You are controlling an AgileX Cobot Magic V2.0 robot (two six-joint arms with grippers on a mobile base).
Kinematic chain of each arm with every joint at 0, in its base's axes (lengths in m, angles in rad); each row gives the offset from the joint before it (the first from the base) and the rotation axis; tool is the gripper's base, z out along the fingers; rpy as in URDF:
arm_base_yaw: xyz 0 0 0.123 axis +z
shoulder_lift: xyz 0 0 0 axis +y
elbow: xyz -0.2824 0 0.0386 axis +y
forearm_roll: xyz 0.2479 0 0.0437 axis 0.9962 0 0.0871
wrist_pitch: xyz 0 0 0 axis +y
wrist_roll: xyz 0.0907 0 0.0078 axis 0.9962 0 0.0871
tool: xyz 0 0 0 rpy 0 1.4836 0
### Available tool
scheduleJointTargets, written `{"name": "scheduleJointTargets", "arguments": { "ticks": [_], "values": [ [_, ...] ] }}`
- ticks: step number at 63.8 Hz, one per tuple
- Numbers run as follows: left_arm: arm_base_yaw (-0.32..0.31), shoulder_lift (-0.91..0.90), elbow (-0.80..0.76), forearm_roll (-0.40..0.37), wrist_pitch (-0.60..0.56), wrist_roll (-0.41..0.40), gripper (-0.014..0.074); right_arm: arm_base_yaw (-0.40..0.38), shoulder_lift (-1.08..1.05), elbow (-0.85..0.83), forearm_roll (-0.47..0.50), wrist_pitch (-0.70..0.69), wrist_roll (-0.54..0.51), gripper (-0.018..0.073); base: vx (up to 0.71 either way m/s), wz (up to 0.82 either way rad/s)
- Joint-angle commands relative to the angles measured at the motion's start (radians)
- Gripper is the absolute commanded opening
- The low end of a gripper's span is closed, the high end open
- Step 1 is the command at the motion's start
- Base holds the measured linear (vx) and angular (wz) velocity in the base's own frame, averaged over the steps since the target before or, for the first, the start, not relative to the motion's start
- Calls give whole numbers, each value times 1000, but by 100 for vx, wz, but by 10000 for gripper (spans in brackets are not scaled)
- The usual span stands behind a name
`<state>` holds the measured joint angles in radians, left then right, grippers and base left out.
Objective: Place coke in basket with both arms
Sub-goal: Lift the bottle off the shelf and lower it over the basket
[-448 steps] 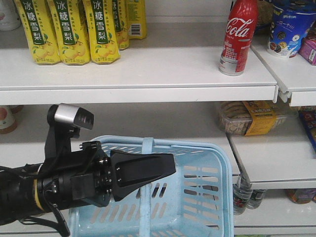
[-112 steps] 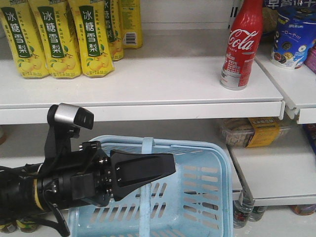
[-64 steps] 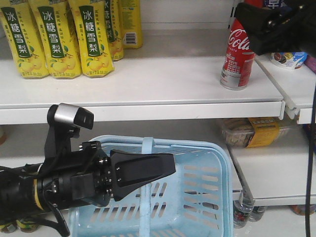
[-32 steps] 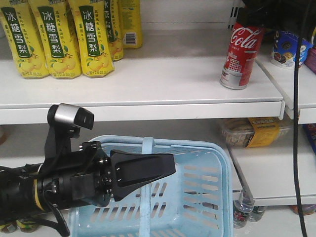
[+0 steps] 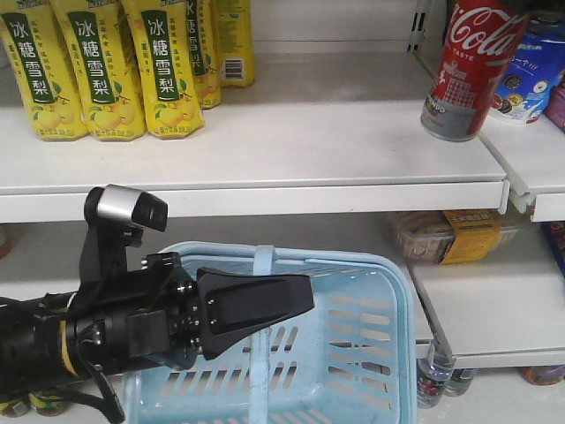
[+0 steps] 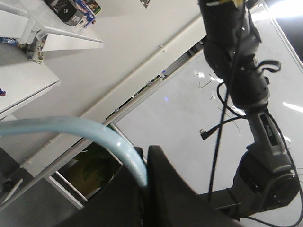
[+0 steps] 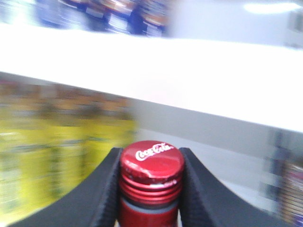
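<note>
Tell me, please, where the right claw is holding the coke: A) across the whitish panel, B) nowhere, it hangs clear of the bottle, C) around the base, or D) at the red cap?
D: in the right wrist view the right claw closes from both sides on the red cap of the coke.

Yellow pear-drink bottles (image 5: 106,62) stand in a row at the left of the white top shelf (image 5: 291,141). Right of that shelf sits a blue-and-white tub (image 5: 530,66); below the shelf, a clear yellow-banded snack pack (image 5: 455,234).
</note>
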<state>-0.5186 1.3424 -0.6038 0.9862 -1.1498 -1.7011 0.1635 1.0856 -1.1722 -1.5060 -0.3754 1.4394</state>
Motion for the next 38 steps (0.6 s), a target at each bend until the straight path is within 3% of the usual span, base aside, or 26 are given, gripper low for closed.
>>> {"name": "scheduleJointTargets", "arguments": {
  "ticks": [1,2,6,13,23,38],
  "values": [
    [-4,-33,-27,-69,-231,10,-6,-1,-83,-21,-249,-216,274,-5,0,0],
    [-4,-33,-27,-69,-231,10,-6,-1,-89,-21,-287,-247,311,-5,0,0],
    [-4,-33,-27,-69,-231,10,-6,-4,-102,-12,-289,-384,417,-5,0,0],
    [-4,-33,-27,-69,-231,10,-6,-3,-105,14,-289,-531,456,-3,0,0],
    [-4,-33,-27,-69,-231,10,-6,-3,-103,116,-289,-532,519,-3,0,0],
    [-4,-33,-27,-69,-231,10,-6,-2,-77,322,-289,-500,477,-3,0,0]
  ]
}}
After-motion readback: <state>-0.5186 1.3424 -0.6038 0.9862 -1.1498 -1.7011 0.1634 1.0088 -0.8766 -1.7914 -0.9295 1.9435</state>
